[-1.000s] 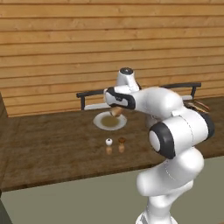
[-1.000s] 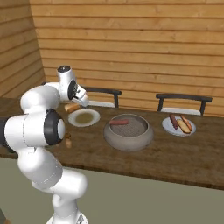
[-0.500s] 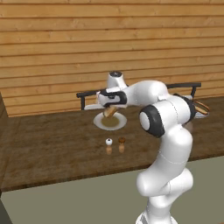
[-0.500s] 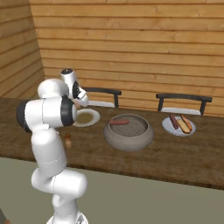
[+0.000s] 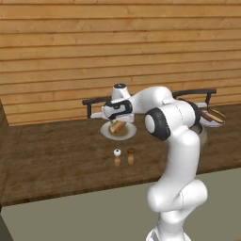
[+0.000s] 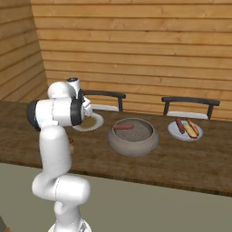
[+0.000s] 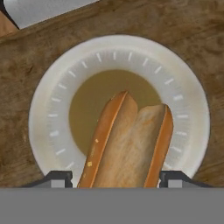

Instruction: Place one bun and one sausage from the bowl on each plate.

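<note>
Arm reaches left, gripper pointing down over the plate; fingers clamped on the bun. Bun hangs above plate's olive-brown centre.

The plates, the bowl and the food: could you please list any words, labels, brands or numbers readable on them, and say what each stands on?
None: no text can be read anywhere.
The plate under the gripper carries only short plain tick marks around its rim, no letters or numbers.
The bun, the bowl, the sausage in it and the far plate are unmarked.
</note>
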